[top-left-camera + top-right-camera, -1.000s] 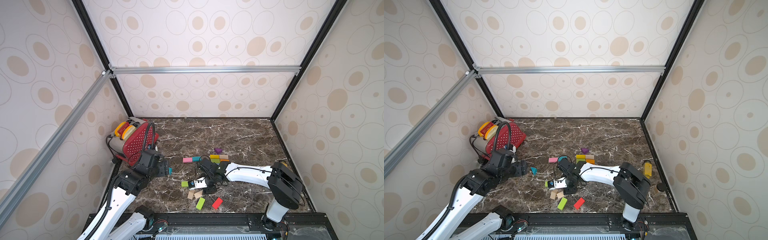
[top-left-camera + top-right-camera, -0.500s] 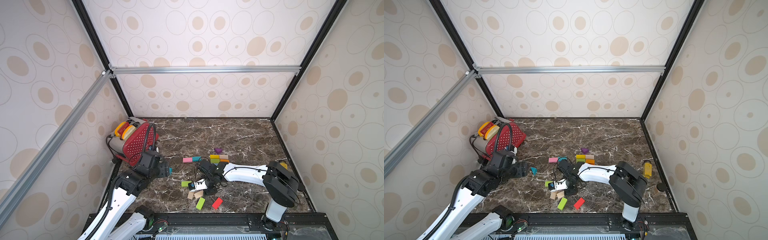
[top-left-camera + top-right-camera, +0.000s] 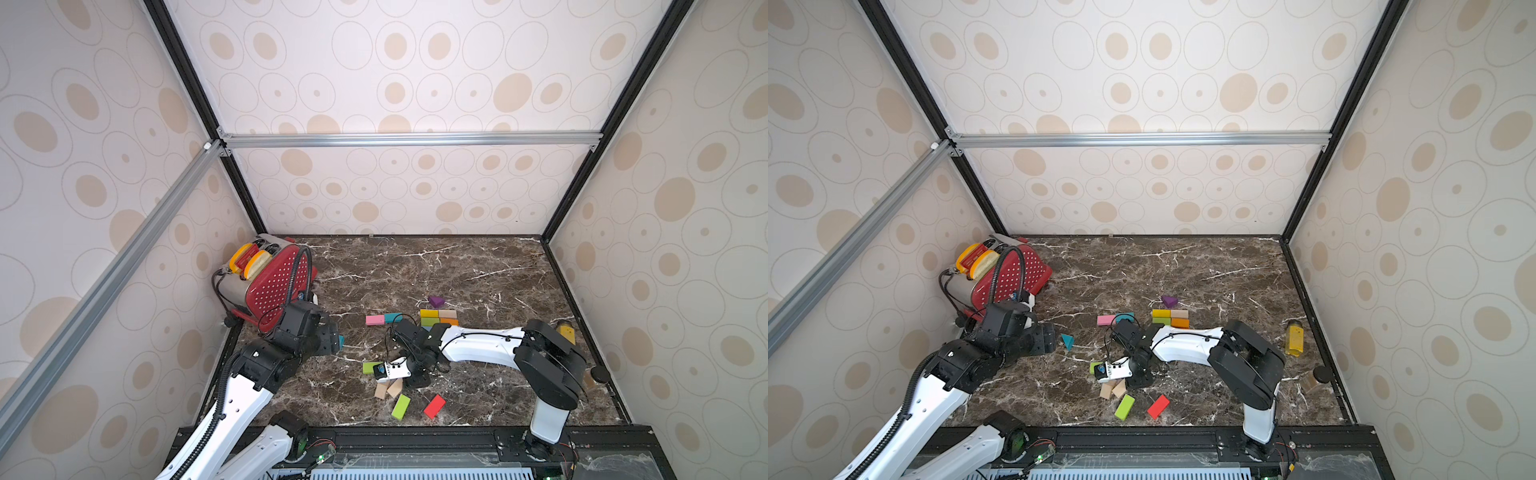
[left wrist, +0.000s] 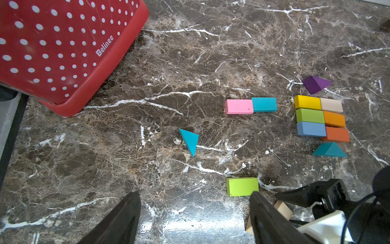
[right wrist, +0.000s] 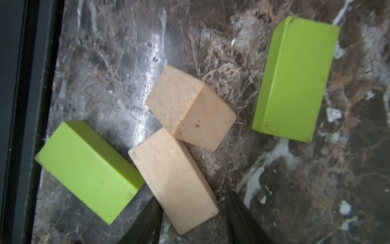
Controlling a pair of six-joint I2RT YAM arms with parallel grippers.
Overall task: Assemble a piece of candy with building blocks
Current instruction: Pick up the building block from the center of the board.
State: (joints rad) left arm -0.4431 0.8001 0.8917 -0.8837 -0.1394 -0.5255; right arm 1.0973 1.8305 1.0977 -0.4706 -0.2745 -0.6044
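My right gripper (image 5: 190,208) is low over two tan blocks near the front. Its jaws straddle the near end of the longer tan block (image 5: 173,177); one finger touches it and a thin gap shows at the other. The second tan block (image 5: 190,107) leans on it, between two green bricks (image 5: 293,78) (image 5: 88,169). A red brick (image 3: 434,406) lies by the front one. My left gripper (image 4: 194,202) hangs open and empty over bare marble. Ahead of it lie a teal triangle (image 4: 190,143), pink (image 4: 238,106) and teal (image 4: 263,104) bricks, a six-brick cluster (image 4: 310,115), a purple wedge (image 4: 315,84) and a teal wedge (image 4: 329,150).
A red perforated toaster (image 3: 274,286) stands at the back left, close behind my left arm. A yellow bottle (image 3: 1293,340) and a dark-lidded jar (image 3: 1318,376) stand by the right wall. The black front rail (image 5: 16,105) runs just past the front green brick.
The right gripper's jaws have narrowed around the longer tan block, and that gripper has come down a little. The left arm has barely moved.
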